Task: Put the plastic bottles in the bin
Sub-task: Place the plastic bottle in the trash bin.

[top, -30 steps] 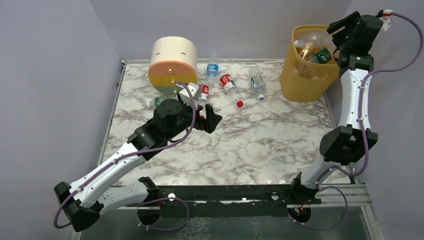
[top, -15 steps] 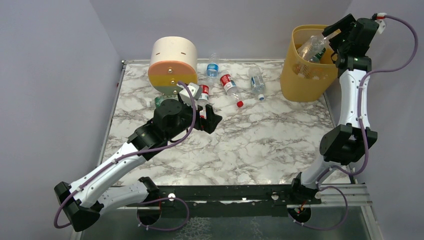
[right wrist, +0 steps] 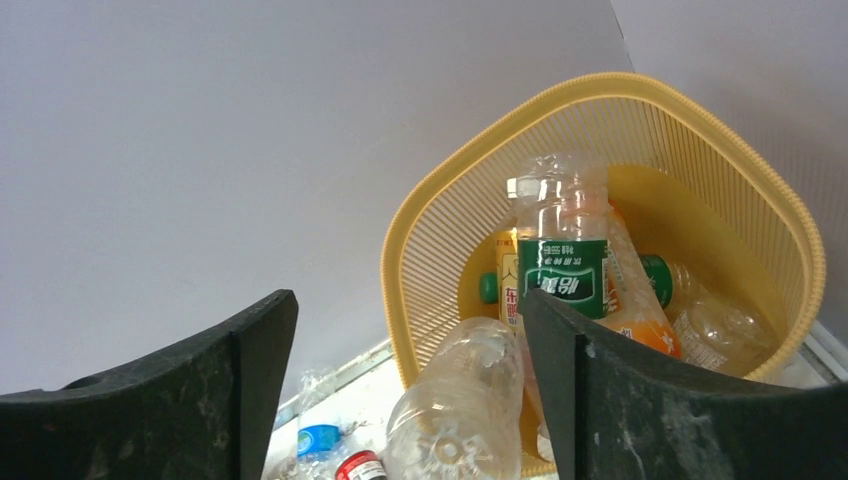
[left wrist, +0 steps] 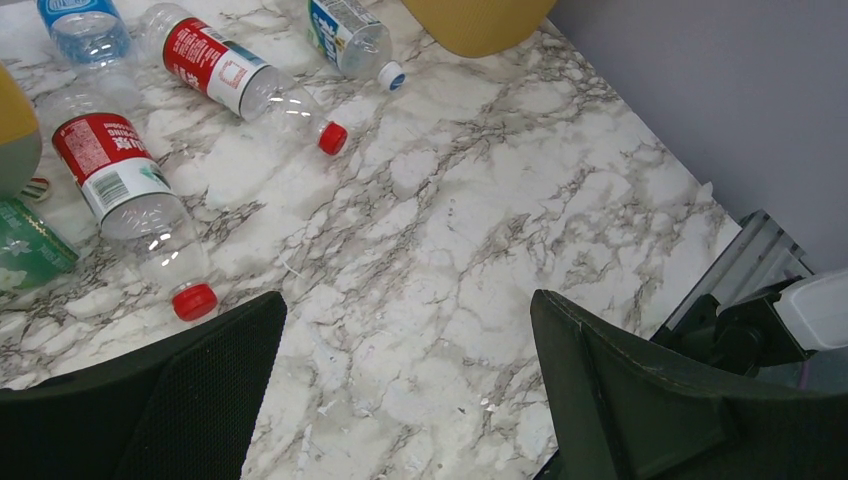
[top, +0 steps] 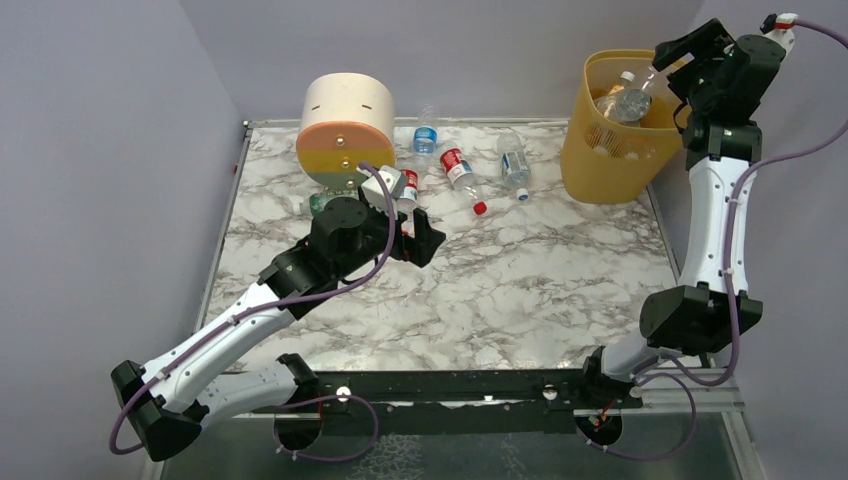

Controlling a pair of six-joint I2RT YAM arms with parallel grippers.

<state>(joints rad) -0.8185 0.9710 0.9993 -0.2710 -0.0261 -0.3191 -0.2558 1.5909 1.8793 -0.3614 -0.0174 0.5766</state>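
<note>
- Inside the bin [top: 600, 165], several plastic bottles already lay, a green-labelled bottle [right wrist: 562, 275] among them.
- Above the bin's mouth, the right claw [right wrist: 405, 305] stood spread, gripping nothing; a clear bottle [right wrist: 462, 400] sat just below it.
- Left of the bin, about five bottles lay on the bench [top: 520, 280], not yet collected.
- Farther left of the bin, the left claw [left wrist: 408, 300] hung spread and empty beside a red-labelled bottle [left wrist: 125, 185]; the task looked over half done.

No readable text on bottle labels [left wrist: 100, 160]
</note>
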